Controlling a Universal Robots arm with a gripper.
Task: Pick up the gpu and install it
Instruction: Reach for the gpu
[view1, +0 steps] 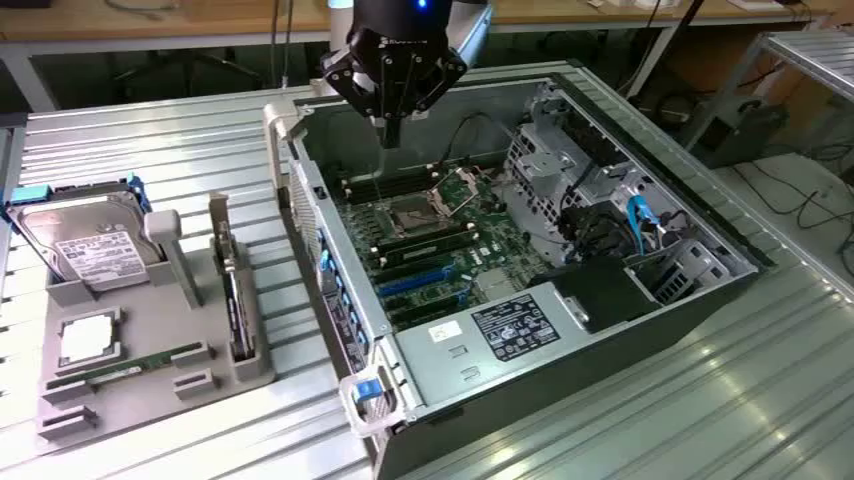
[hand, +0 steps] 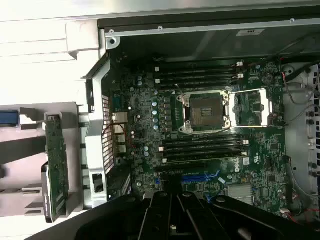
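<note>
Exterior view: an open computer case (view1: 310, 215) lies on its side on a ribbed metal surface (view1: 134, 140), with its green motherboard (view1: 427, 230) facing up. The arm's black fingers (view1: 390, 135) hang over the far left part of the case, pointing down at the board. They are closed together with nothing between them. On the exterior view's left, well apart from the fingers, a gray holder (view1: 80, 385) sits on the surface. The graphics card (view1: 238, 300) stands on its long edge in a slot along the holder's right side. A hard drive (view1: 87, 245) leans at the holder's far end, and a memory stick (view1: 134, 365) lies flat near its front.

Wrist view: the camera looks down on the motherboard (hand: 150, 125) and its open processor socket (hand: 205, 112). The dark fingers (hand: 170, 205) are pressed together, holding nothing, above the blue slots (hand: 200, 177). The graphics card (hand: 56, 160) stands on edge in the gray holder (hand: 65, 110), outside the case wall.
</note>
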